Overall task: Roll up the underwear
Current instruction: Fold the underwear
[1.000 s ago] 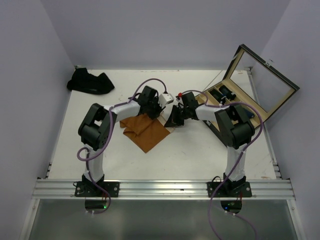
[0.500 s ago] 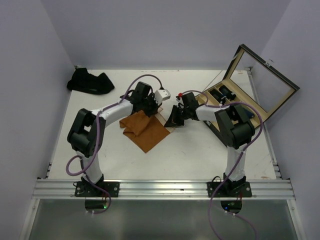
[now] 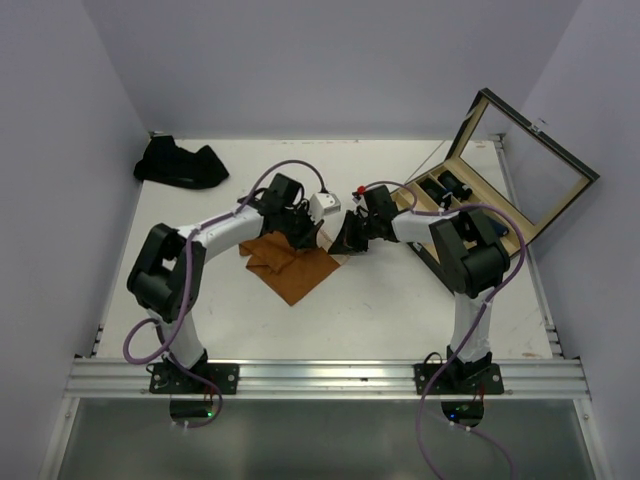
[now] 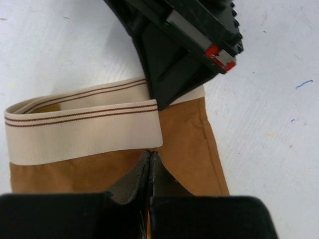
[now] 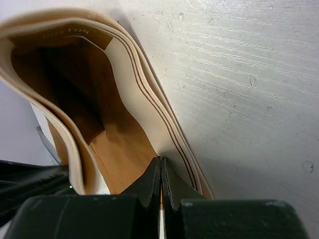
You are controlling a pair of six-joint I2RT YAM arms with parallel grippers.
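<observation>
The rust-orange underwear lies flat mid-table, its cream waistband folded over at the far end. My left gripper is shut, its tips pinching the orange cloth just below the waistband's edge. My right gripper is shut on the waistband's other corner, with the waistband gaping open in front of it. In the left wrist view the right gripper's black body presses down on the waistband from beyond. A dark pile of underwear sits at the back left.
An open wooden box with a raised glass lid stands at the right, close behind the right arm. White walls enclose the table on three sides. Purple cables loop over both arms.
The left arm swung its elbow out to the left and its gripper rose and shut on the orange cloth. The right gripper stayed shut in place.
</observation>
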